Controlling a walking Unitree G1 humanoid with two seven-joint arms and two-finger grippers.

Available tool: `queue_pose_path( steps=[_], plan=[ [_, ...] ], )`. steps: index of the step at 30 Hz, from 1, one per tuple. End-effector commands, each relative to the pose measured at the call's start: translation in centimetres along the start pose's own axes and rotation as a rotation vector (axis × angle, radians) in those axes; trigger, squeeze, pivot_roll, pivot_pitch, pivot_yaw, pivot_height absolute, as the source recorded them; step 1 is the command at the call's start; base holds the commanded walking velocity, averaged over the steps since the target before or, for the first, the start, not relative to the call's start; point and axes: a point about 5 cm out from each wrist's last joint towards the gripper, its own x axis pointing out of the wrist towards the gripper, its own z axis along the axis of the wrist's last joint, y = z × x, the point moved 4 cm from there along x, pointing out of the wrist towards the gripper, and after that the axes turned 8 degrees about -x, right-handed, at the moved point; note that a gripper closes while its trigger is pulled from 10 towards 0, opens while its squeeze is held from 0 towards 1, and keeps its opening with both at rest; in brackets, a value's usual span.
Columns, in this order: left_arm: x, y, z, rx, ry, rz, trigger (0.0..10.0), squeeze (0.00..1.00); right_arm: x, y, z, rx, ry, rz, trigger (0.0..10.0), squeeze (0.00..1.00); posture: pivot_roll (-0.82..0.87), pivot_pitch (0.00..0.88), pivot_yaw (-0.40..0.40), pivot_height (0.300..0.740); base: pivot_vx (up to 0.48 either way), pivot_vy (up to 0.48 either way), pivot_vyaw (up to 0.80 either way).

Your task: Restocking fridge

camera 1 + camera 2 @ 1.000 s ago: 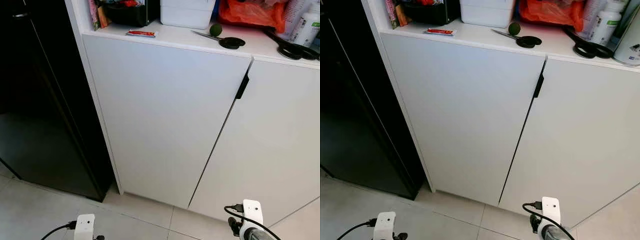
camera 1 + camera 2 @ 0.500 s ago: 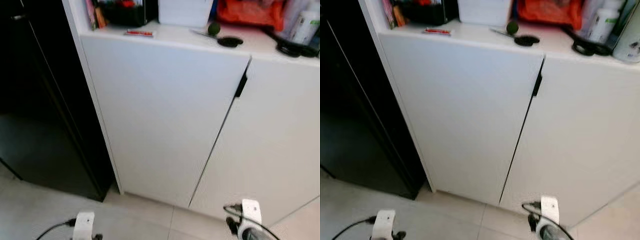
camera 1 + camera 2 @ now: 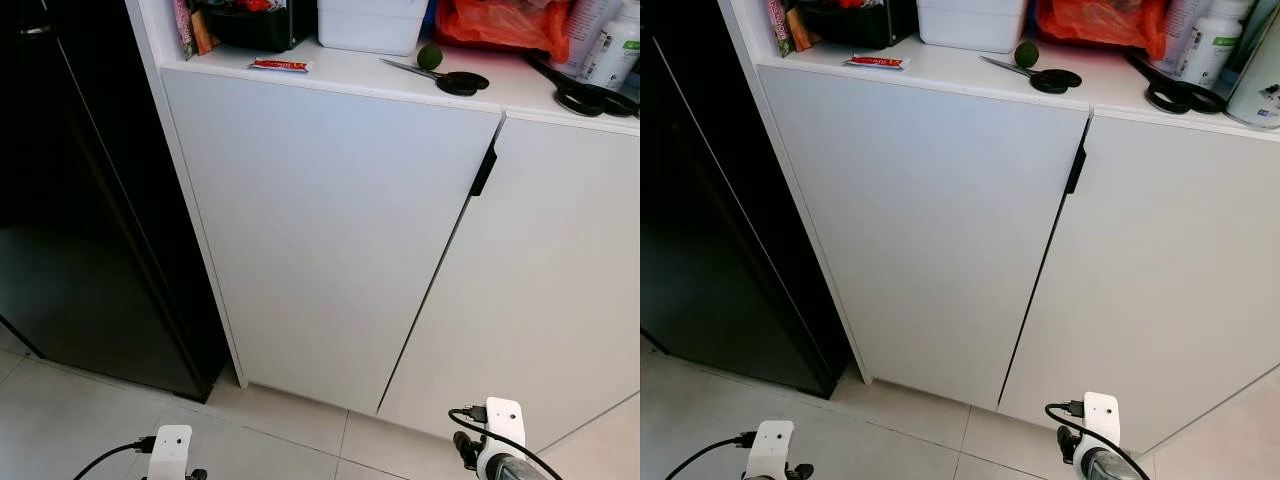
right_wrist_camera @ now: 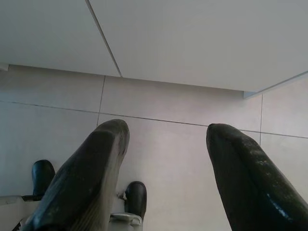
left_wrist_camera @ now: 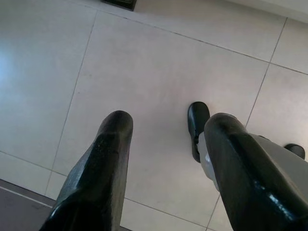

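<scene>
The black fridge [image 3: 70, 200] stands at the left with its door closed, hard against a white cabinet [image 3: 320, 230]. Both arms hang low at the bottom of the eye views; the left wrist [image 3: 168, 452] and right wrist [image 3: 497, 440] show as white housings. In the left wrist view my left gripper [image 5: 166, 132] is open over beige floor tiles, nothing between its fingers. In the right wrist view my right gripper [image 4: 166, 132] is likewise open, pointing at the floor by the cabinet base.
The cabinet has two closed doors with a black handle [image 3: 484, 168] between them. On its top lie a red tube [image 3: 282, 66], a green lime [image 3: 430, 57], black scissors [image 3: 450, 80], a white box [image 3: 370, 25] and an orange bag [image 3: 500, 22]. In each wrist view the other gripper's fingers show over the tiled floor [image 3: 290, 430].
The eye views have shifted slightly and sharpened after a blurred frame: the camera moved. The cabinet, fridge and hanging arms stay as they were.
</scene>
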Motion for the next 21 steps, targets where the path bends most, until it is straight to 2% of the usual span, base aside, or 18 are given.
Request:
queue_pose_path(
  steps=[1, 3, 21],
  plan=[
    [-0.01, -0.03, -0.38, -0.006, 0.019, 0.001, 10.0, 0.0, 0.03, -0.14, 0.44, 0.012, -0.008, -0.004, 10.0, 0.0, 0.03, 0.0, -0.053, 0.74, 0.0, 0.0, 0.0],
    [-0.01, -0.02, -0.4, -0.004, 0.021, 0.001, 10.0, 0.0, 0.03, -0.14, 0.44, 0.014, -0.009, -0.004, 10.0, 0.0, 0.03, 0.0, -0.053, 0.74, 0.0, 0.0, 0.0],
    [-0.03, -0.02, -0.59, 0.008, 0.03, -0.002, 10.0, 0.0, 0.01, -0.17, 0.22, 0.021, -0.002, -0.01, 10.0, 0.0, 0.03, 0.0, -0.051, 0.74, 0.0, 0.275, 0.0]
  ],
)
